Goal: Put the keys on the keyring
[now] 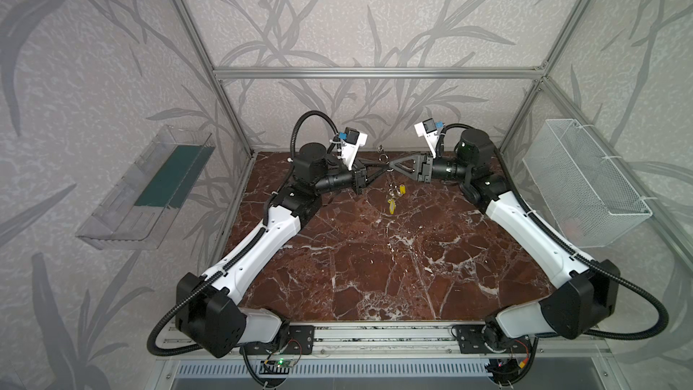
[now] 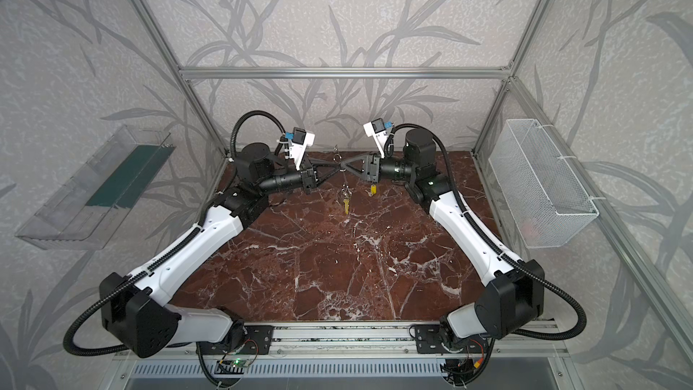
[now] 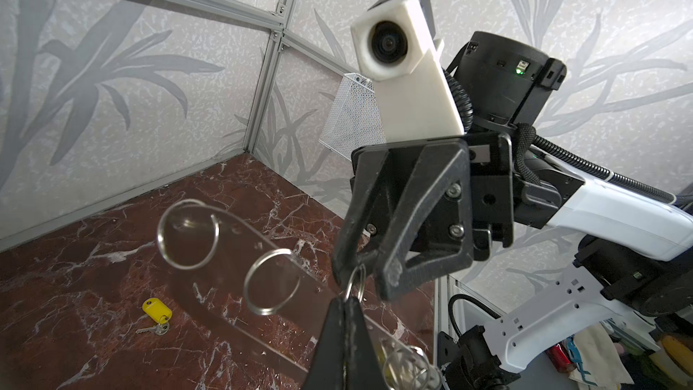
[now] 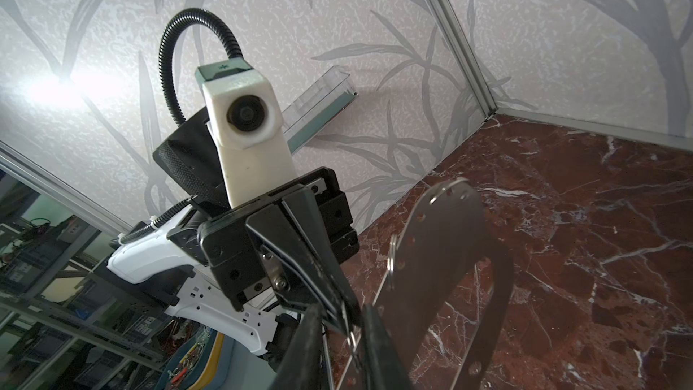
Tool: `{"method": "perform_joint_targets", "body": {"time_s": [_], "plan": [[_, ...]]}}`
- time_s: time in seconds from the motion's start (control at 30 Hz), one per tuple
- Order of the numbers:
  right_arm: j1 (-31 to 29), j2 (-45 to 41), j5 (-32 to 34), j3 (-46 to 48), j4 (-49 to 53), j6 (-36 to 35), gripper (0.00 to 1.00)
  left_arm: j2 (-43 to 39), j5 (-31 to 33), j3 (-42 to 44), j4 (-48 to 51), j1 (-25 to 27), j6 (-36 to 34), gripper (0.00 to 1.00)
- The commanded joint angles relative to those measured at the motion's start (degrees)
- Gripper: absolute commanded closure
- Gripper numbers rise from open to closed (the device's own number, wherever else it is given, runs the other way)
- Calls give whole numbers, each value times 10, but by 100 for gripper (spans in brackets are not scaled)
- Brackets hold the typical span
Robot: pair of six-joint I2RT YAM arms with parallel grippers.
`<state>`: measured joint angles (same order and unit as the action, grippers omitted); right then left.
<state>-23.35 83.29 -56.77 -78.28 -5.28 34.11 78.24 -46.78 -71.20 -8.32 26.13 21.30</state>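
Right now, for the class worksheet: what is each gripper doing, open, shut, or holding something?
Left gripper: shut on the edge of the keyring.
Right gripper: jaws narrow around a small ring on the keyring; whether it grips cannot be told.

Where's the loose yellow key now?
In both top views the loose key lies on the table near the back, under the right gripper, right of the hanging key.

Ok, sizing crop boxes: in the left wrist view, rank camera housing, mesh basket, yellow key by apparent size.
1. camera housing
2. mesh basket, partly hidden
3. yellow key
The housing's nearness exaggerates it.
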Motion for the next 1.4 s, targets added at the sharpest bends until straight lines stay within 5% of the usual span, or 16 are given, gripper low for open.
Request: {"method": "perform_joint_targets", "body": {"time_s": [0.0, 0.7, 0.93, 1.37], "plan": [[-8, -8, -38, 4, -43, 15, 81, 8, -8, -20, -21, -5, 7, 100], [-25, -2, -76, 6, -61, 20, 83, 10, -6, -18, -30, -9, 20, 100], [-25, -8, -70, 9, -46, 4, 100, 9, -6, -17, -33, -9, 23, 100], [-25, -13, -49, 5, -26, -13, 100, 4, -6, -12, -32, -10, 24, 100]]}}
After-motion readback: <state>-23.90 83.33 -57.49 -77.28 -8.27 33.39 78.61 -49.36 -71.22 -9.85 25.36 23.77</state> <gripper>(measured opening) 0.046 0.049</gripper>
